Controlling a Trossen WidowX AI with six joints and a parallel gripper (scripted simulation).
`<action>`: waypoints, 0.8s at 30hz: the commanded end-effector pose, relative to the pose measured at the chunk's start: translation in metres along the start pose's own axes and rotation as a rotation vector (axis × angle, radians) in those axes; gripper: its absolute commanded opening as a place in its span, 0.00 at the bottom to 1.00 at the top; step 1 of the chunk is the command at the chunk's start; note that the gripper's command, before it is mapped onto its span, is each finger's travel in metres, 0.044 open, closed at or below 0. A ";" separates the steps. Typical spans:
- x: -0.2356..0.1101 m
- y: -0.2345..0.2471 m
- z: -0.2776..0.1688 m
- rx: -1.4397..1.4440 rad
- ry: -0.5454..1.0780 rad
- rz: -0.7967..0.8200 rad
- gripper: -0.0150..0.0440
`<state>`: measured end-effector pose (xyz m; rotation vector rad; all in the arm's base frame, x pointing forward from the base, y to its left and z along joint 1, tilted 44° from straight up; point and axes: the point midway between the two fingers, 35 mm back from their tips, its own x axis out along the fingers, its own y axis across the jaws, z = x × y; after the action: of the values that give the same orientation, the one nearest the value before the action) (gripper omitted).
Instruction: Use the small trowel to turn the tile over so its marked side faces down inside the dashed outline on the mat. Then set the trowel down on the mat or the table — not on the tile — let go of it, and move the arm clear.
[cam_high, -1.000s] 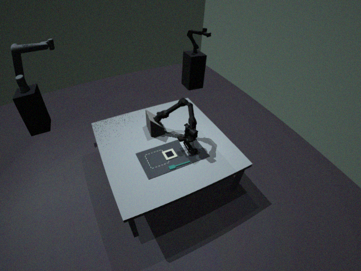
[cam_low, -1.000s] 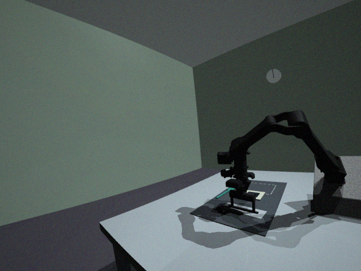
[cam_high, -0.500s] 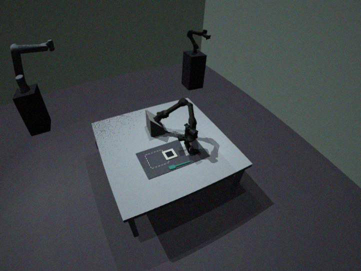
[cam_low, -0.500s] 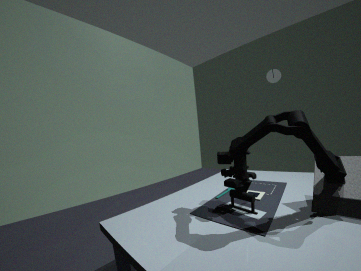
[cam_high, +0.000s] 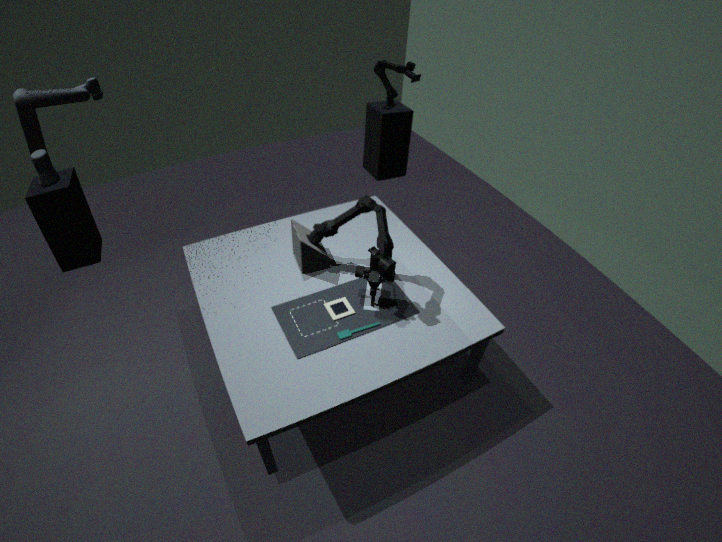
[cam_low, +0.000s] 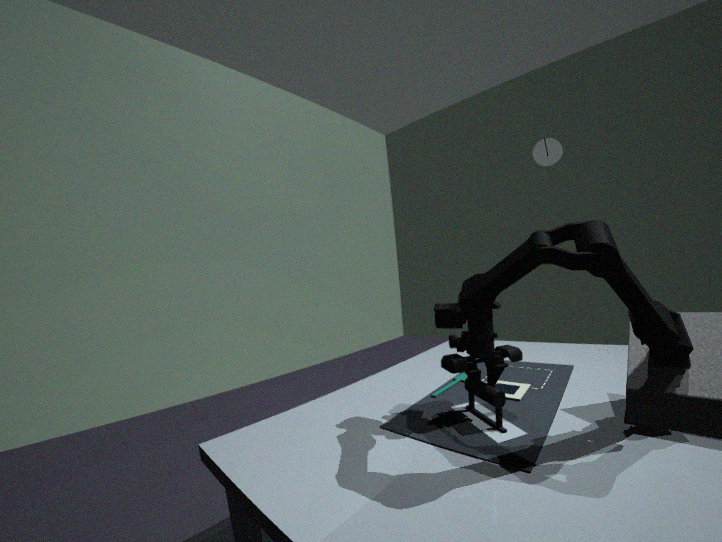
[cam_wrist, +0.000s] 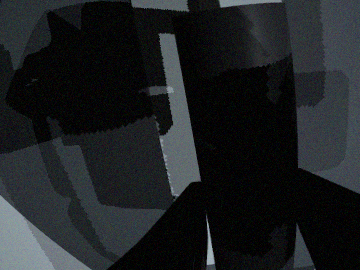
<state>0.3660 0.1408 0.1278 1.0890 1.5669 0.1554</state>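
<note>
My gripper (cam_low: 487, 389) is clamped on the dark bar-handled trowel (cam_low: 486, 409) at the mat's (cam_high: 309, 341) edge. Teal spatula (cam_high: 358, 330) lies untouched on mat beside tile (cam_high: 338, 308), marked side up.

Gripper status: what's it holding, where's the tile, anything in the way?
Gripper shut on a dark bar handle at mat's end. Tile marked side up, beside dashed outline. Teal flat tool loose on mat, near tile.

Teal spatula (cam_high: 357, 330); cream tile (cam_high: 338, 308), dark centre; dark mat (cam_high: 303, 341), white dashes.
</note>
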 end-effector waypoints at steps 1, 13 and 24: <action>0.000 -0.001 0.000 0.155 0.002 -0.003 0.47; 0.000 -0.001 0.000 0.515 0.002 -0.003 0.47; 0.000 -0.001 0.000 0.650 0.002 -0.003 0.47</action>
<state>0.3660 0.1410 0.1279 1.5528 1.6582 -0.3452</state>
